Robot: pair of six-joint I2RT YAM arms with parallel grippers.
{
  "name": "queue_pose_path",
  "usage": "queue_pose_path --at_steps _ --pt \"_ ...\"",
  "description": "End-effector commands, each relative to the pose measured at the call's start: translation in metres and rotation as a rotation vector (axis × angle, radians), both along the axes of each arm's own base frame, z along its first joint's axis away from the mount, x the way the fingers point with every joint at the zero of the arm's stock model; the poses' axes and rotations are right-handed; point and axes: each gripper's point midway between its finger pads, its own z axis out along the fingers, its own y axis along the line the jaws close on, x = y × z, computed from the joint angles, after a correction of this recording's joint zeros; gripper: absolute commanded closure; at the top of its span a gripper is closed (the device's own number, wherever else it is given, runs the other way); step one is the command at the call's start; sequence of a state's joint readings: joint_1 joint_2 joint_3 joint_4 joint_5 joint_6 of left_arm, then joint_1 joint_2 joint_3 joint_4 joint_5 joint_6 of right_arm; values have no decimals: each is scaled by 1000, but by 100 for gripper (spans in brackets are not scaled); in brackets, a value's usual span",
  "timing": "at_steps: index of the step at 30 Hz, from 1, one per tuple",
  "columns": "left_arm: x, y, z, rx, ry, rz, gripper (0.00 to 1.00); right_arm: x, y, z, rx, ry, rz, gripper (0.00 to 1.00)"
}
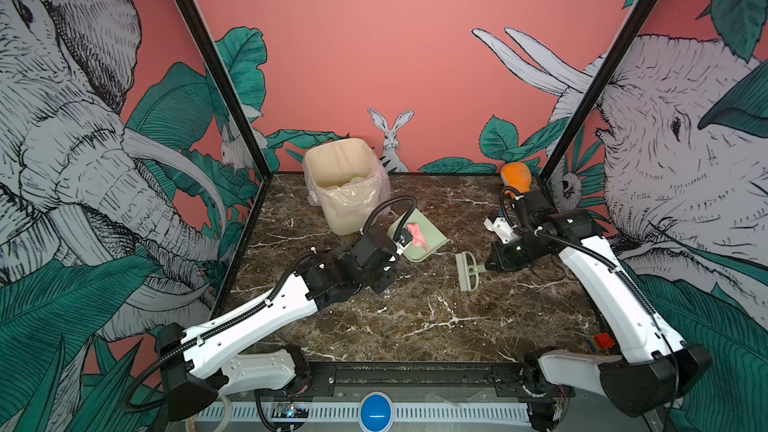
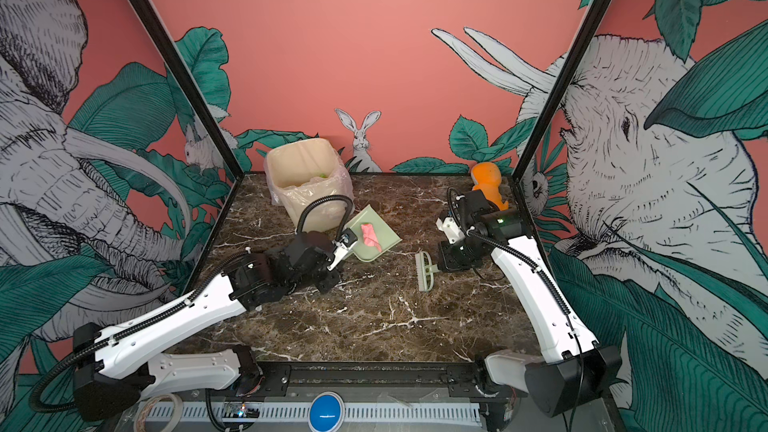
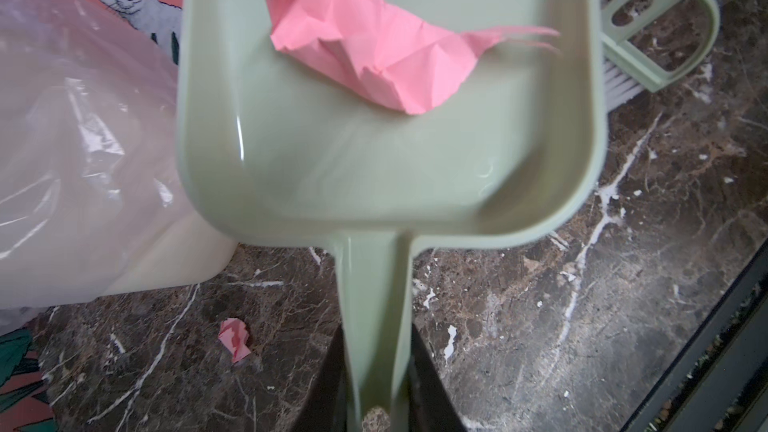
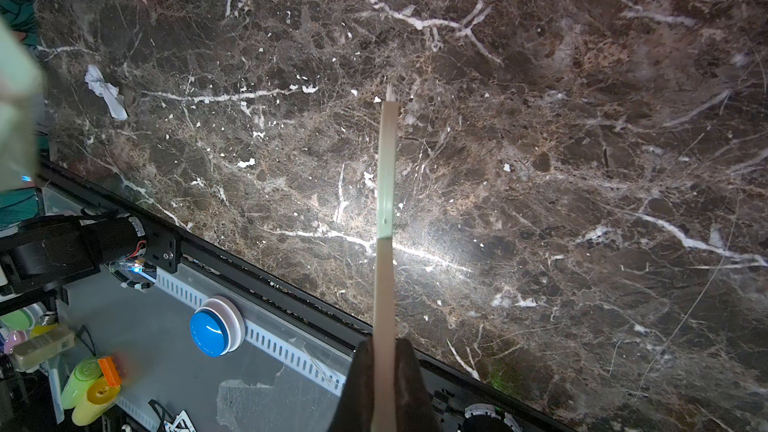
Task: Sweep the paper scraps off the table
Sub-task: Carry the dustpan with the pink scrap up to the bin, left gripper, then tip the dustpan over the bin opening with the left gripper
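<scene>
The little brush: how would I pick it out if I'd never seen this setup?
On the dark marble table, look near the middle, just right of the pale green dustpan. The hand brush is there, its handle pinched in the right pincer. It shares the dustpan's pale green, but it is a narrow bar with a row of whitish bristles, not a tray.

Both top views look down from high at the front, facing the back wall (image 1: 395, 56), over the whole tabletop (image 1: 415, 326). The left wrist view sits close above the dustpan (image 3: 374, 168); the right wrist view faces the tabletop's front edge, sharing the blue button (image 4: 216, 331) with them.
</scene>
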State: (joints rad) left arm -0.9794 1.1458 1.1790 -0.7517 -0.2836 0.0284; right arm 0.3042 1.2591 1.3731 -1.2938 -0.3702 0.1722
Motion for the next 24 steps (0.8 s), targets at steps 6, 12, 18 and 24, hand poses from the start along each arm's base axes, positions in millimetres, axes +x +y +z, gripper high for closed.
queue_pose_path --at_steps 6,12,18,24 --pt "13 52 45 -1 33 127 97 -3 1 4 39 -22 -1 100" --pt "35 88 71 -39 32 243 97 -4 0 5 45 -22 -1 100" --pt "59 121 83 -51 30 340 97 -7 -3 6 46 -27 -9 100" --pt "87 152 97 -71 8 432 97 -7 -3 5 58 -26 -17 100"
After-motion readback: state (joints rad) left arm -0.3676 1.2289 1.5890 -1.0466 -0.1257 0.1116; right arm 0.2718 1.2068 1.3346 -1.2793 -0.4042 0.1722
